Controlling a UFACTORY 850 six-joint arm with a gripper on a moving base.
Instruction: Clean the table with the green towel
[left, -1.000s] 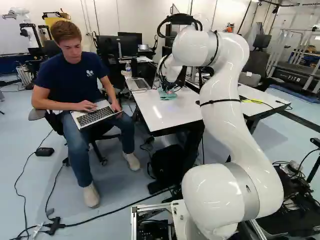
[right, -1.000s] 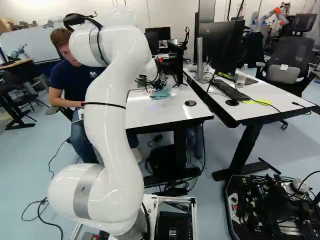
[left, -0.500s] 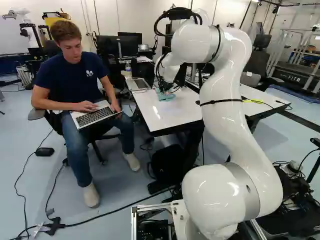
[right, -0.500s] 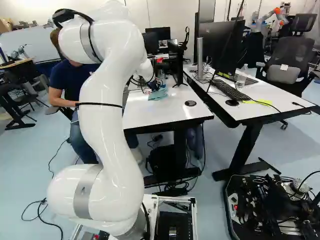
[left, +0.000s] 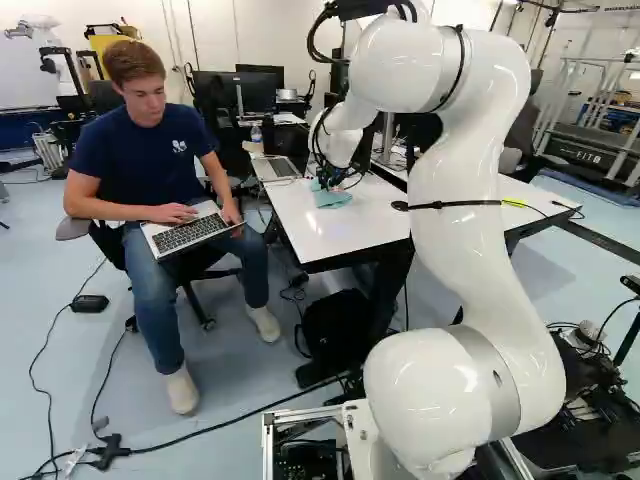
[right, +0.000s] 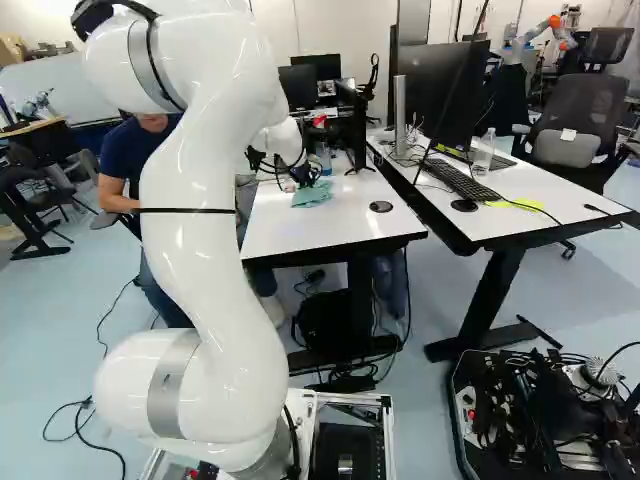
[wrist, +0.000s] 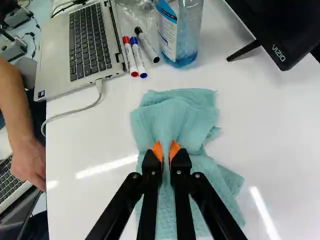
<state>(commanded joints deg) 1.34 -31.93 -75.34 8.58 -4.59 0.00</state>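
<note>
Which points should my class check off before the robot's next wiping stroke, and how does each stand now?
1. Green towel gripped: ok, a fold is pinched in the hand.
2. Towel spread flat: not ok, it lies folded and rumpled on the white table.
3. Markers and bottle of blue liquid off the towel: ok, they stay apart from it.
4. Person's forearm off the towel: ok, it is by the table's edge.
5. Surface under the towel clean: cannot tell, it is covered.
</note>
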